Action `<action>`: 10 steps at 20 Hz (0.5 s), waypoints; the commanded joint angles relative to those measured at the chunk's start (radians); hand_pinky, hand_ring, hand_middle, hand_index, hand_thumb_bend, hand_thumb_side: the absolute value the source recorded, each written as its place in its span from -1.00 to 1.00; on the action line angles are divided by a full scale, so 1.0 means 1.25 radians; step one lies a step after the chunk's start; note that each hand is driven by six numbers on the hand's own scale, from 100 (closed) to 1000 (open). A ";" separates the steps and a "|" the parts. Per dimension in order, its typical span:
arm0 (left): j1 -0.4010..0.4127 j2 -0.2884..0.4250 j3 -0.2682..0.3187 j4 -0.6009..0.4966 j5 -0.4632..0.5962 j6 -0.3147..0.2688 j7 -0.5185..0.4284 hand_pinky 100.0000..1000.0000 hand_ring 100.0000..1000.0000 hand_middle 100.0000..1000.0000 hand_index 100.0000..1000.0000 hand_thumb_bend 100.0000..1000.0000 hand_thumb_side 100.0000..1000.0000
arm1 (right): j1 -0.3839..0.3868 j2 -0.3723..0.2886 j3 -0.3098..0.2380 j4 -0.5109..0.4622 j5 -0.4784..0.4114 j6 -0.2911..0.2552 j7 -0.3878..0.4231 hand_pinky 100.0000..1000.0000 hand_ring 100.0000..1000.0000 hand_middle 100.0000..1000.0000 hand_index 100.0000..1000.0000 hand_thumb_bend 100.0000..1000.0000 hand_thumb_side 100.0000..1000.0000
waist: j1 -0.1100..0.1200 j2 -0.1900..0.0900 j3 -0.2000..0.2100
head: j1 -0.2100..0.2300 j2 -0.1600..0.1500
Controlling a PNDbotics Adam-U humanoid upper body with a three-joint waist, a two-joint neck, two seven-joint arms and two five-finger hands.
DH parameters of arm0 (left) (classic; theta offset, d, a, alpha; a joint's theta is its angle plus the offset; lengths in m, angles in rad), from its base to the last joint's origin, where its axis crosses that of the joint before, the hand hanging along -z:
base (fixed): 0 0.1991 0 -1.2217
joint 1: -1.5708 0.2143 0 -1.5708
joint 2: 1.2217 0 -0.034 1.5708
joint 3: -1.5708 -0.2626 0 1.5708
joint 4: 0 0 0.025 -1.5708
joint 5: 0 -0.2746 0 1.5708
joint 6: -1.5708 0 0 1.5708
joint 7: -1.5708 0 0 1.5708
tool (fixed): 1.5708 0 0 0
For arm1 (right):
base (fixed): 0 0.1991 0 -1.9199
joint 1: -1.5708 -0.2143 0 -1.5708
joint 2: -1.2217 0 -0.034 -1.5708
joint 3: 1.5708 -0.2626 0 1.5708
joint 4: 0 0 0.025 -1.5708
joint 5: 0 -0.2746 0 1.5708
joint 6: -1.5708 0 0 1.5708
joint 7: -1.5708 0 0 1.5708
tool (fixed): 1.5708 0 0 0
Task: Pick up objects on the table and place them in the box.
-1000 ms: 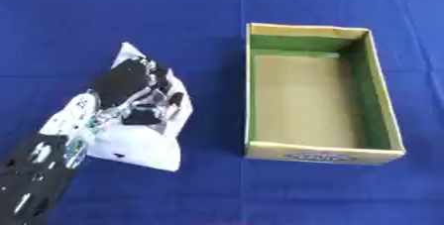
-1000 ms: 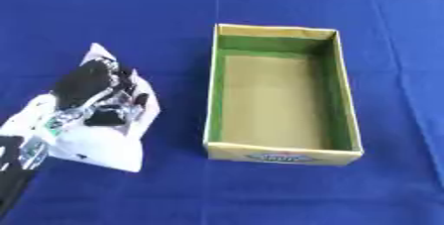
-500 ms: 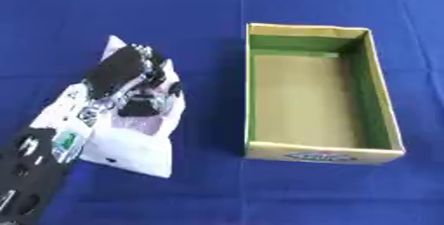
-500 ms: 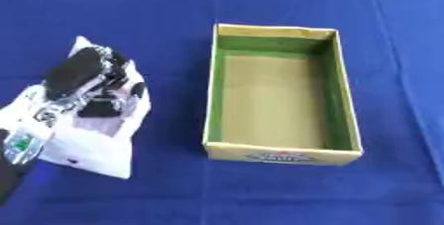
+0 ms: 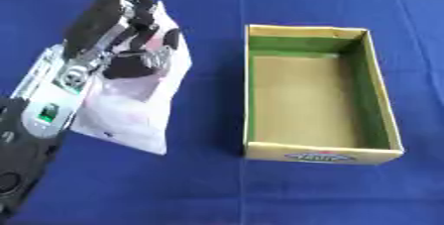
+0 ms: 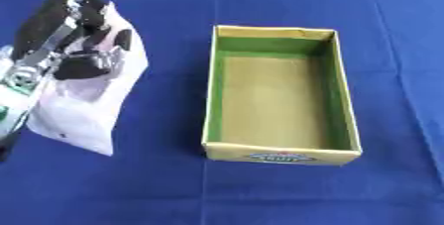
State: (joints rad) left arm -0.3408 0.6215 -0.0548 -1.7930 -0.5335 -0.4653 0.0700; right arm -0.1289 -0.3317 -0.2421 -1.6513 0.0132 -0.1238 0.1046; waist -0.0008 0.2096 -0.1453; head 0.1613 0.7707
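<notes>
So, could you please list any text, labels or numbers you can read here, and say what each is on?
Nothing can be read.
Box: an oval logo on the near outer wall, too blurred to read.
White bag under the left hand: faint pinkish print and a dark speck, no legible words.
</notes>
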 commanded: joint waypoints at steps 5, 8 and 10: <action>-0.026 0.006 0.016 -0.024 0.038 0.011 -0.010 -1.00 -1.00 -1.00 -1.00 -1.00 -0.08 | -0.001 -0.020 -0.009 -0.019 0.004 -0.002 -0.005 -0.22 0.12 0.49 0.84 -1.00 0.46 | -0.001 -0.013 0.000 | 0.004 -0.001; -0.051 -0.013 0.012 -0.020 0.062 0.019 -0.009 -1.00 -1.00 -1.00 -1.00 -1.00 0.00 | 0.000 -0.019 -0.009 -0.018 0.004 -0.001 -0.005 -0.22 0.12 0.49 0.84 -1.00 0.46 | -0.002 -0.014 0.001 | 0.007 -0.001; -0.090 -0.041 -0.001 -0.011 0.097 0.027 -0.004 -1.00 -1.00 -1.00 -1.00 -1.00 0.05 | 0.001 -0.017 -0.007 -0.018 0.004 -0.001 -0.004 -0.22 0.12 0.49 0.84 -1.00 0.46 | -0.004 -0.016 0.000 | 0.012 -0.001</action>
State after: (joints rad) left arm -0.4371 0.5718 -0.0571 -1.7981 -0.4348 -0.4384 0.0611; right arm -0.1281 -0.3317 -0.2467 -1.6514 0.0134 -0.1254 0.1020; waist -0.0049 0.2075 -0.1449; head 0.1654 0.7707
